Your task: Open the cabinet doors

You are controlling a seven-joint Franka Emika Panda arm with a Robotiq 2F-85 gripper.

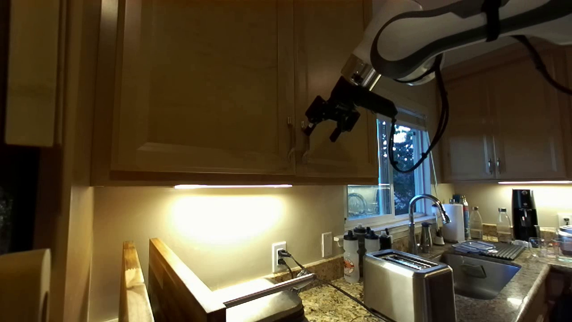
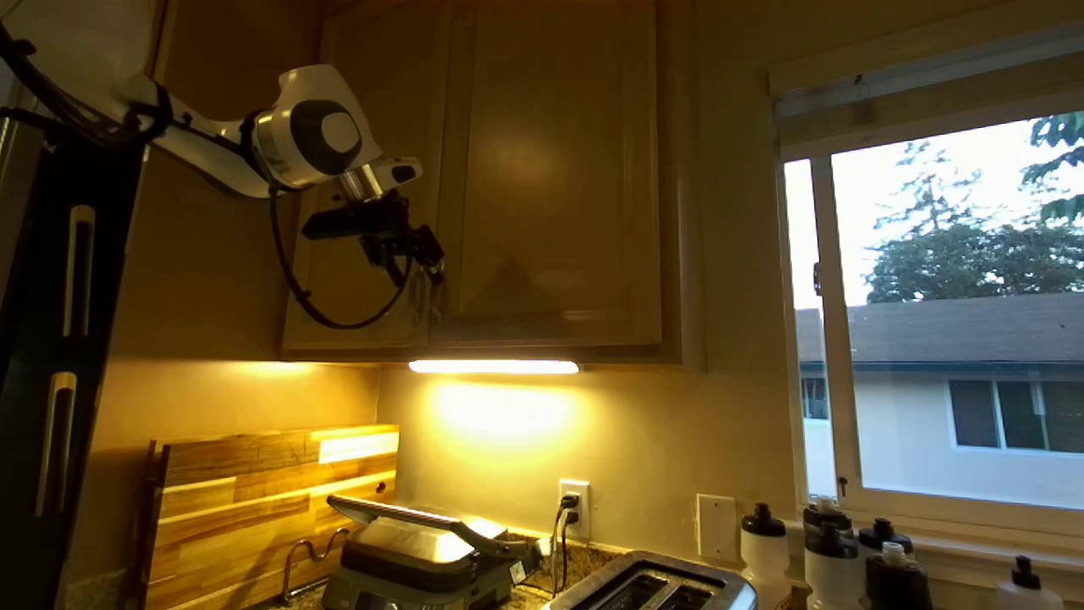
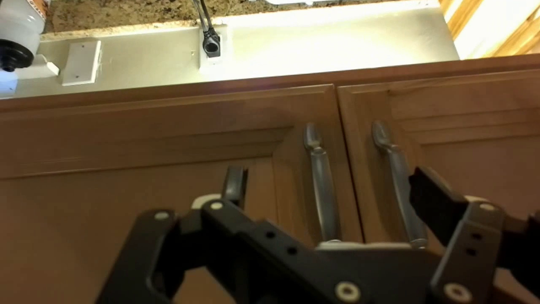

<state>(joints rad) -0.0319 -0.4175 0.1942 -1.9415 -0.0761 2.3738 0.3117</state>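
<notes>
The cabinet doors are light tan with recessed panels. Both are shut, in an exterior view (image 1: 201,89) (image 1: 333,49) and in an exterior view (image 2: 559,186) (image 2: 339,288). The wrist view shows them upside down, with a narrow gap between the door at left (image 3: 105,219) and the door at right (image 3: 485,169). Each has a metal bar handle (image 3: 324,185) (image 3: 398,181). My gripper (image 3: 329,183) is open in front of the handles; it also shows in both exterior views (image 1: 321,133) (image 2: 419,271). The right finger overlaps the right handle's edge; I cannot tell whether they touch.
A light strip (image 2: 495,367) runs under the cabinet. Below stand a toaster (image 1: 409,281), a grill press (image 2: 415,551), wooden boards (image 2: 271,517) and several bottles (image 1: 351,259). The window (image 1: 404,165) is beside the cabinet. A cable (image 2: 292,296) hangs from the arm.
</notes>
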